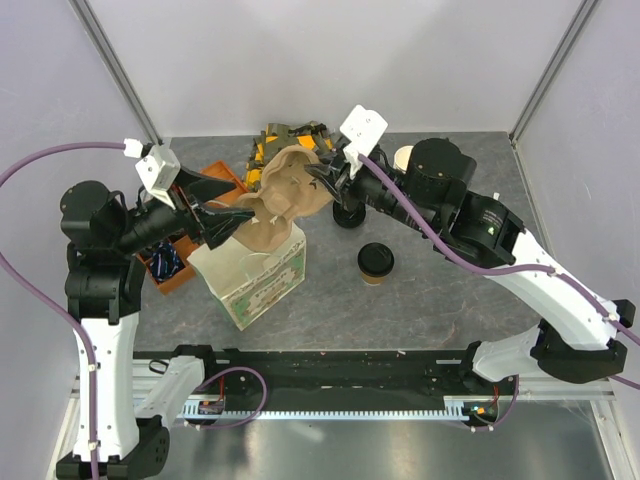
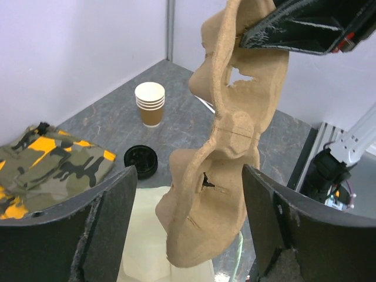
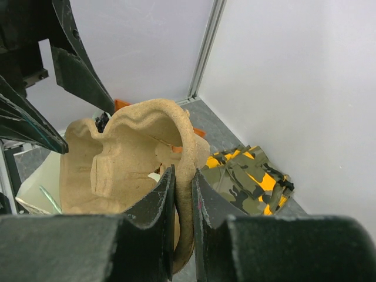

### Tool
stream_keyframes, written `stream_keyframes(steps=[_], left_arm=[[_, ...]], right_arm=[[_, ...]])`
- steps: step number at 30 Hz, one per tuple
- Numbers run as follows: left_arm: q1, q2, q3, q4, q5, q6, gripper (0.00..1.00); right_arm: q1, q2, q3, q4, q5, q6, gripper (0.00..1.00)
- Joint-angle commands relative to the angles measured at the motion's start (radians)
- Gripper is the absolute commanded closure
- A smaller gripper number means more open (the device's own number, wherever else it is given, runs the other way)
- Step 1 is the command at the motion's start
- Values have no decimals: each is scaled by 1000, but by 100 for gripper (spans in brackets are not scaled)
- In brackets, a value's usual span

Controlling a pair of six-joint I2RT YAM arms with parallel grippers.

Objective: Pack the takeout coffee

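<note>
Takeout coffee [image 1: 376,262]: upright on the table, lid on, right of the paper bag [image 1: 262,282] and apart from it. Nothing is touching it and it is not packed yet.

Between it and the bag, in the air: pulp cup carrier [image 1: 285,195], hanging on edge over the bag top. Right gripper [image 3: 183,176] has its jaws pinched narrow on the carrier's rim. Left gripper [image 1: 232,222] has its jaws wide, one either side of the carrier's lower lobe, and neither pad touches it in the left wrist view.

My read is that the step is a second grip on the carrier, or a handover, before it goes into the bag.

To do it well:
- Close the left on solid wall, clear of the torn slit in the lower lobe.
- Pulp is soft, so squeeze lightly.
- Don't release the right until the left grip is firm.
- Keep the carrier centred over the bag. I can't tell from here whether the mouth is open.

Further out: loose black lid [image 2: 140,161], stack of lidless cups [image 2: 150,103] and camo cloth [image 2: 53,158], all beyond the bag.
</note>
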Motion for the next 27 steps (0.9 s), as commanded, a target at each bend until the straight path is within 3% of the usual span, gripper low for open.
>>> stream_keyframes(steps=[1, 8, 11, 17, 18, 21, 22, 23, 27], left_arm=[[3, 24, 47, 0, 119, 130, 28], [3, 30, 49, -20, 153, 198, 54], [3, 41, 53, -32, 156, 223, 57], [3, 47, 66, -55, 163, 266, 89], [3, 48, 67, -58, 162, 267, 98], [3, 47, 69, -68, 163, 275, 98], [3, 47, 72, -77, 163, 284, 98], [3, 48, 73, -86, 153, 313, 98], [3, 64, 106, -159, 105, 402, 98]], right_arm=[[3, -10, 61, 48, -25, 28, 100], [2, -24, 44, 45, -31, 32, 99], [3, -22, 43, 39, -42, 34, 99], [3, -25, 31, 32, -45, 31, 87], [2, -24, 32, 25, -43, 31, 81], [3, -19, 32, -5, -37, 22, 61], [3, -22, 26, -28, -37, 13, 52], [5, -18, 28, -51, -42, -9, 37], [3, 47, 142, -227, 28, -66, 24]])
